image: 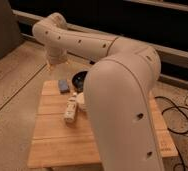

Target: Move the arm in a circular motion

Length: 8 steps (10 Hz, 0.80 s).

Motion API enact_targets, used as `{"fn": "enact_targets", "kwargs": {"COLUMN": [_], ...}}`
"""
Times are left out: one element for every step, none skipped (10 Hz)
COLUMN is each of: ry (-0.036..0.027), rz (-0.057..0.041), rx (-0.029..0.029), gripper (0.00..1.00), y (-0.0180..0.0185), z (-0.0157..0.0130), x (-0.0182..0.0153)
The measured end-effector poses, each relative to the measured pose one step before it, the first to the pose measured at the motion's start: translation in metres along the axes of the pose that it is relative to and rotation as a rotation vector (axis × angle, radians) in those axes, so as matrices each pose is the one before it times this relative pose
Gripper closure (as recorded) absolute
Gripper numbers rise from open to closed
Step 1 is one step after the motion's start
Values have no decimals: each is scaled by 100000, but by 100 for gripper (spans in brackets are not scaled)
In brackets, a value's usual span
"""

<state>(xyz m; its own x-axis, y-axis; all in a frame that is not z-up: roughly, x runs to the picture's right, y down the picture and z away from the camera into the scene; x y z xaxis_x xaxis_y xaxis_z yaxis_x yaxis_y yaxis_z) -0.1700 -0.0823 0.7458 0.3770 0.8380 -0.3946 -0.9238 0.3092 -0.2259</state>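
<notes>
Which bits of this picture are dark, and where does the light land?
Camera view: the background lies in near darkness; warm light lands on the arm and the wooden table; the gripper, at the arm's far end near the table's far left corner, is dimly lit.
</notes>
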Motion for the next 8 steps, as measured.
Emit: {"fn": "enact_targets", "kwargs": {"ry": [1100,1077,759,274,-51,-488,-382,-1238], "rz": [104,50,315,964,1274,1720,2963,5405], "rx": [639,710,559,571,586,-433,-235,-32], "gripper": [35,35,35,35,35,35,35,35], "y": [717,750,817,569,310,360,-317,-1206], "z": [366,452,433,438,385,189,111,-98], "x": [1571,1682,1780,1620,1400,1197,1092,1355]}}
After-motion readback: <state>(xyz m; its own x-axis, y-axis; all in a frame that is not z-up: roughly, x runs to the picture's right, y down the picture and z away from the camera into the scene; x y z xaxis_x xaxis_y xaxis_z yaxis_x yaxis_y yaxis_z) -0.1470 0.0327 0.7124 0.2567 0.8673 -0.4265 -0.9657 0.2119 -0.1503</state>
